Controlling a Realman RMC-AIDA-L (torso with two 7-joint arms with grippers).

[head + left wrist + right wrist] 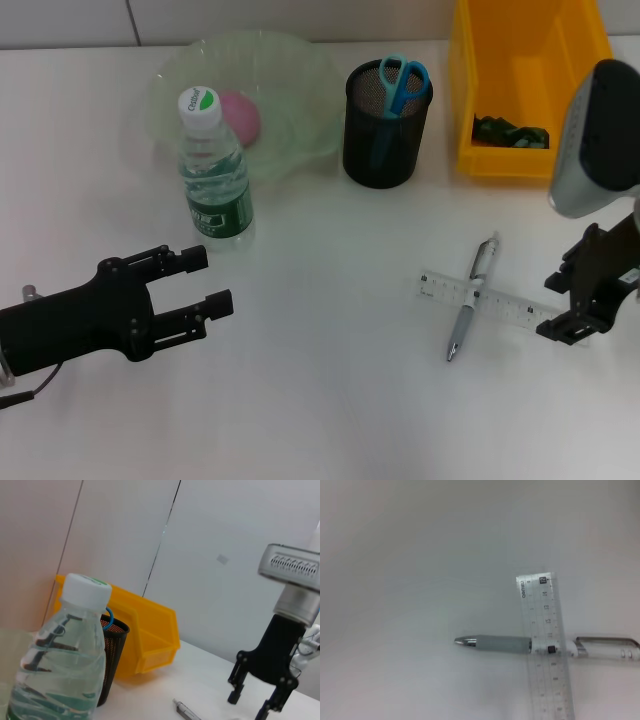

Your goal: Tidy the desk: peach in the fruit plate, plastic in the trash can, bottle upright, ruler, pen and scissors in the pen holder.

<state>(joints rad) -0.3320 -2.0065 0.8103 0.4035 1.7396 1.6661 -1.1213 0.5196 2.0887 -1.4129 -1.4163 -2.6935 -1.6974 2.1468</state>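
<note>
1. The pen [471, 300] lies flat on the white desk [330, 400], right of centre, its long axis running nearly front to back. Its silver tip points toward the robot, leaning slightly to the robot's left, and its clip end points away toward the bin.
2. The clear ruler [490, 300] lies over the pen and crosses it near the pen's middle. Its long axis runs left to right, with the right end sitting a little nearer the robot.
3. In the right wrist view the pen [520, 644] and ruler [545, 645] form a cross, the grey grip on one side of the ruler and the clip on the other.
4. The right end effector [575, 300] hovers just beside the ruler's right end; its jaws stand apart and hold nothing.
5. The left end effector [205, 285] sits low on the left, near the bottle, with its two fingers spread wide and empty.
6. The water bottle [213, 170] stands upright, white cap on top, just in front of the fruit plate [300, 110].
7. The pink peach [243, 117] rests inside the plate.
8. The blue-handled scissors [403, 82] stand handles-up in the black mesh pen holder [385, 140].
9. Dark green plastic [510, 131] lies in the yellow bin [470, 100], right of the holder.
</note>
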